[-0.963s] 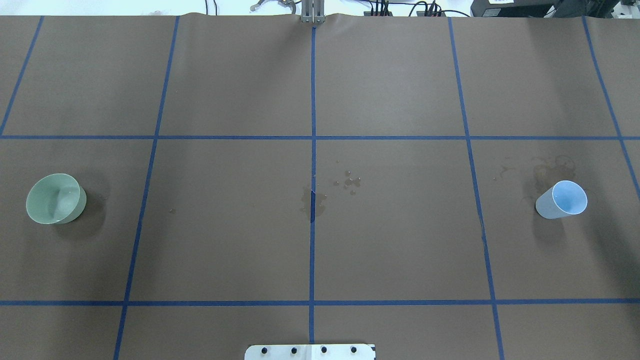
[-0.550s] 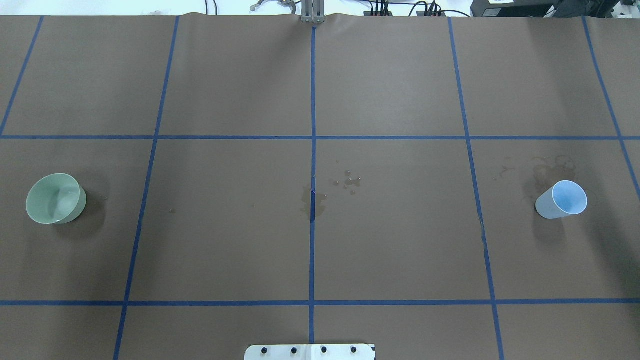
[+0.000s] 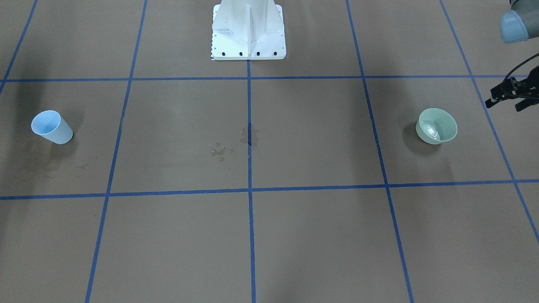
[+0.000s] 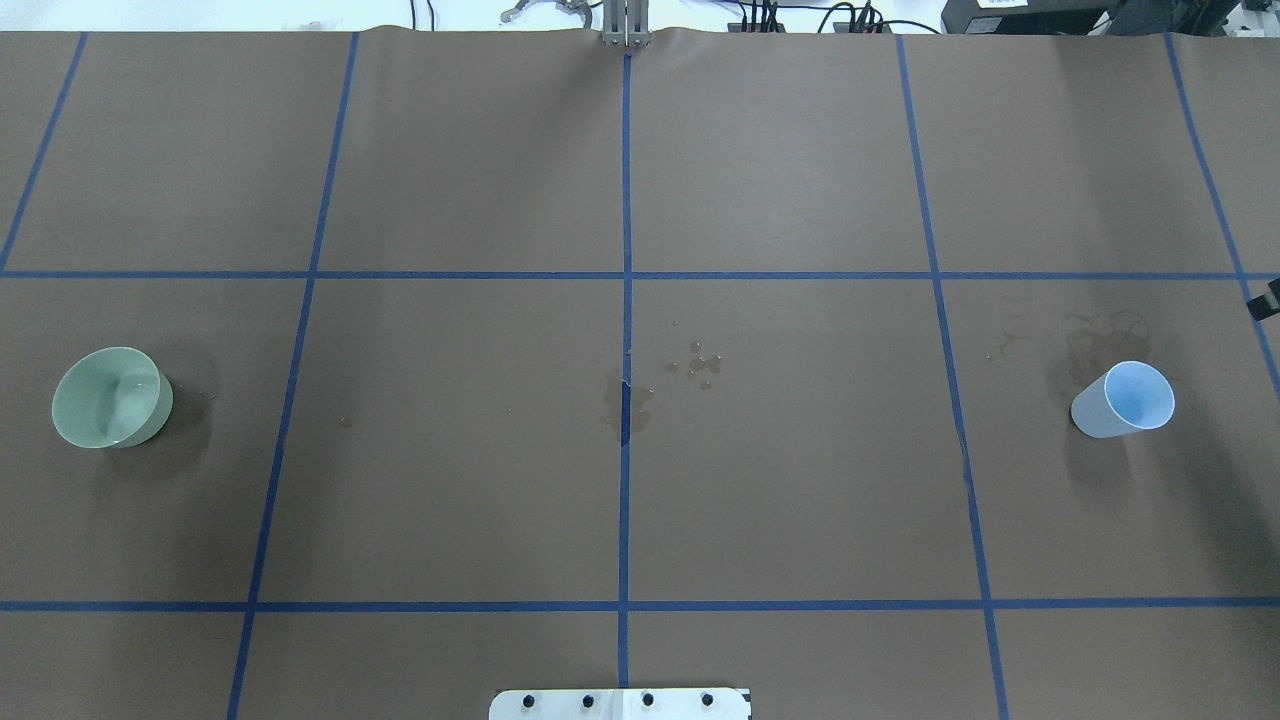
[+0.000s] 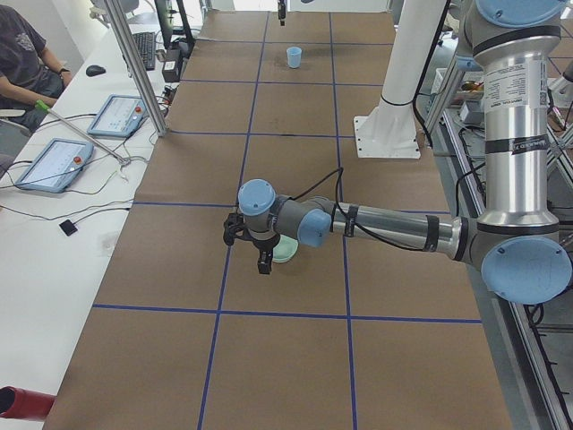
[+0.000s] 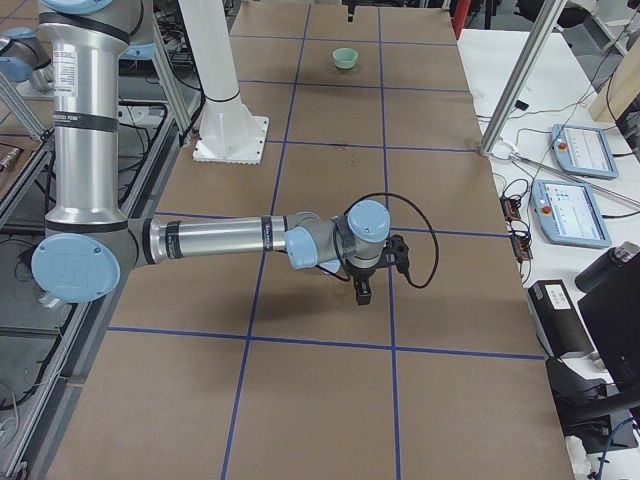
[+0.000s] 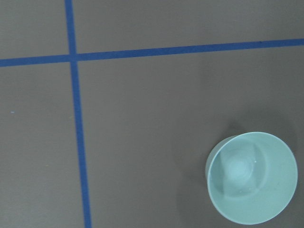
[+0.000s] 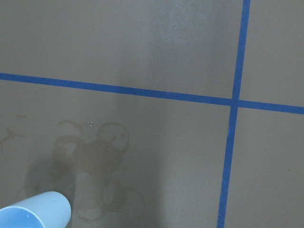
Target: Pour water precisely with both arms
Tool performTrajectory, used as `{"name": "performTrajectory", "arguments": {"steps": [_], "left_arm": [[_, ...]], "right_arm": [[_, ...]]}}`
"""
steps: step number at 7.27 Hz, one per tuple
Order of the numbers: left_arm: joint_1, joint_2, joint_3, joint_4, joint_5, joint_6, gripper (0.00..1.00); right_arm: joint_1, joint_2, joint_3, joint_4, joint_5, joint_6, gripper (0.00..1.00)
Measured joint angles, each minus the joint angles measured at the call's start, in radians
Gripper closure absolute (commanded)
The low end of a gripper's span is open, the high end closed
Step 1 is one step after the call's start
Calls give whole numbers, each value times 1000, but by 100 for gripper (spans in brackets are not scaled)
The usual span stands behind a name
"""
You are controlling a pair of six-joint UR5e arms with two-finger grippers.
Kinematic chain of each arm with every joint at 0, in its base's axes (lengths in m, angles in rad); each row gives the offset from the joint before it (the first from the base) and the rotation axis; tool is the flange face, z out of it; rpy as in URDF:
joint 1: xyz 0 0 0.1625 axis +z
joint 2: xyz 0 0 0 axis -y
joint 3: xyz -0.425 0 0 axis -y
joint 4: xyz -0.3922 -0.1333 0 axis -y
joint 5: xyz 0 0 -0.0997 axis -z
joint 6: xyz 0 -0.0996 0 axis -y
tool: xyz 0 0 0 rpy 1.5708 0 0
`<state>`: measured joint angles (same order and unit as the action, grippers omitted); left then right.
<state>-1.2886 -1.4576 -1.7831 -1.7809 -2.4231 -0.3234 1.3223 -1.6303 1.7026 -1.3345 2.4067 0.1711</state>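
A pale green bowl [image 3: 436,126] stands at the table's left end, with water showing as white glints [image 3: 431,131] inside. It also shows in the overhead view [image 4: 110,397] and the left wrist view [image 7: 251,183]. A light blue cup [image 4: 1123,400] stands upright at the right end; its rim shows in the right wrist view [image 8: 35,211]. My left gripper [image 3: 505,97] hovers beside the bowl, outward of it; it is open. My right gripper [image 6: 362,292] hangs near the cup, only a black sliver [image 4: 1268,300] overhead; it is open.
Spilled drops [image 4: 700,365] and a wet patch [image 4: 625,405] lie at the table's middle. Dried water rings [image 8: 99,156] mark the brown paper by the cup. The white pedestal base [image 3: 248,31] stands at the robot's side. Blue tape lines grid the table.
A black bit of my right gripper has come into the overhead view at the right edge. The bowl and the cup have not moved.
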Motion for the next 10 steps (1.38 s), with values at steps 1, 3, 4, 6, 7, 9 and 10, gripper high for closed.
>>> {"name": "performTrajectory", "arguments": {"steps": [1, 3, 4, 6, 7, 9, 10], "left_arm": [[6, 2, 2, -12, 0, -12, 0], [45, 2, 43, -20, 0, -27, 1], [88, -8, 68, -29, 9, -32, 1], [156, -31, 141, -116, 18, -65, 1], [181, -36, 186, -192, 18, -97, 12], [220, -45, 250, -312, 18, -165, 100], [230, -50, 261, -332, 17, -182, 100]], "right_arm": [[-40, 0, -4, 57, -8, 42, 0], [-86, -2, -10, 147, -19, 115, 0], [-91, -7, -9, 160, -21, 124, 0], [-93, -17, -1, 166, -21, 128, 0], [-93, -19, 1, 167, -21, 129, 0], [-92, -21, 2, 168, -21, 129, 0], [-92, -22, 2, 167, -22, 130, 0]]}}
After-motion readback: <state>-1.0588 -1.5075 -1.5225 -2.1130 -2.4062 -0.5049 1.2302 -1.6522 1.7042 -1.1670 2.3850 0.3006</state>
